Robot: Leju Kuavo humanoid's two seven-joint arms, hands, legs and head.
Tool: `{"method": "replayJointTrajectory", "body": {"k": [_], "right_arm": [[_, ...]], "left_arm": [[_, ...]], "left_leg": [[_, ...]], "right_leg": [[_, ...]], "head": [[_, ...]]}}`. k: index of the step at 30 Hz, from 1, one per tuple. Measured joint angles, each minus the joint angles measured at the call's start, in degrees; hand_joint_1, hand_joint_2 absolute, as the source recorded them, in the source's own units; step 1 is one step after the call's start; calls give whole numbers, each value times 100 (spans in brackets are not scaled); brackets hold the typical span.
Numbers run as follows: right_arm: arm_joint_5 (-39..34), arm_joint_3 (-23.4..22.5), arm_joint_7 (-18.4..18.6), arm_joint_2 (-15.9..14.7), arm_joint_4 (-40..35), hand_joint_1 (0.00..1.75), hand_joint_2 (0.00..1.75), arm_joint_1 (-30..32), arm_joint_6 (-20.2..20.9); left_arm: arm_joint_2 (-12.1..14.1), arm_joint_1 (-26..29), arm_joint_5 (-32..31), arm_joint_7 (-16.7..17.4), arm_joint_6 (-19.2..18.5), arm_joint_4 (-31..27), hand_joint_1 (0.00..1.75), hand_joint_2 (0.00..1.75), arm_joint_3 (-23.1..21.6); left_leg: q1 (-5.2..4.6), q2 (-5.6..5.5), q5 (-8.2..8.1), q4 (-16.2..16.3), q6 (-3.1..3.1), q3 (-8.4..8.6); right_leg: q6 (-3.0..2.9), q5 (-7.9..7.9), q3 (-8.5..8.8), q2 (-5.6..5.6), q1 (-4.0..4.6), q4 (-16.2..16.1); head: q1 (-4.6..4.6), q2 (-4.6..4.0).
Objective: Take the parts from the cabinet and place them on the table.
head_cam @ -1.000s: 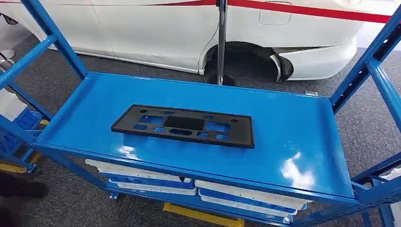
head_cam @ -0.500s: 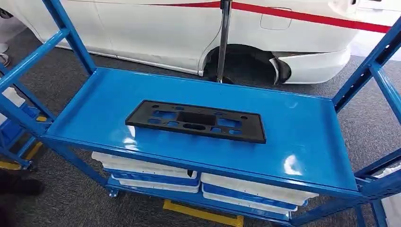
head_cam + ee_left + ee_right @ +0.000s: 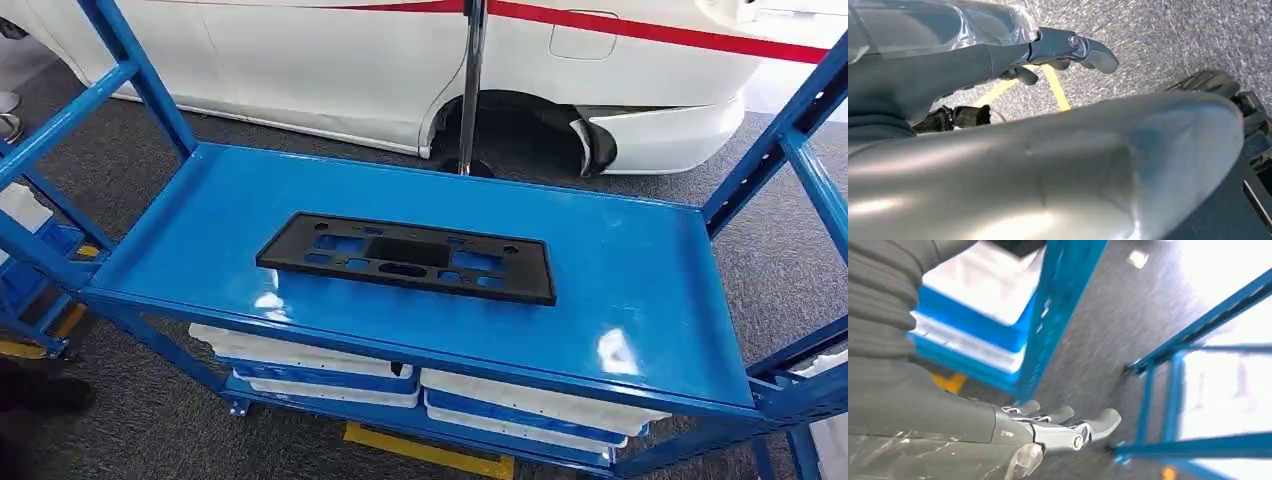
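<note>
Head view: 1 black plastic part (image 3: 405, 257), a flat frame with cut-outs, lies on the top shelf of the blue cabinet (image 3: 640, 270), about mid-shelf and slightly toward the robot's left. Long axis runs left to right across the shelf, nearly parallel with the front edge. Stacked white and blue trays (image 3: 320, 370) sit on the shelf below.

Left hand (image 3: 1058, 52) hangs low over grey carpet, fingers loosely extended, nothing in it. Right hand (image 3: 1063, 427) also low, beside a blue upright, fingers out and apart, empty.

Part lies above and ahead of both hands. Neither hand looks clearly nearer; likely a 2-handed lift, 1 at each end.
</note>
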Motion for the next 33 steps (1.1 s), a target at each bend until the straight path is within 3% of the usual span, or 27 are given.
{"method": "replayJointTrajectory", "body": {"k": [3,13,20,27,33], "right_arm": [[349,-133,0,129,-480,0,175,51,-81],[249,-487,0,404,-1653,0,175,316,173],[838,-540,0,662,-2503,0,175,369,265],[1897,-535,2,948,-3520,0,175,332,326],[4441,-186,0,1073,-4599,0,175,23,-328]], "left_arm": [[0,0,-2,-9,4,0,0,0,0],[0,0,-11,-17,4,0,0,0,0],[4,-1,-13,-17,4,0,0,0,0],[15,-2,-33,-17,2,0,0,0,0],[24,-6,-131,-107,-24,0,0,0,-9]], "left_leg": [[5,1,2,0,-4,1],[11,2,3,0,-8,3],[11,3,2,0,-9,3],[14,3,1,-1,-11,2],[15,4,4,-1,-15,8]], "right_leg": [[-5,-4,-2,0,6,6],[-7,-4,2,1,10,8],[-7,-4,0,2,10,8],[-9,-5,0,1,12,10],[-12,-3,8,0,12,12]], "head": [[0,0],[4,0],[2,0],[2,0],[7,0]]}}
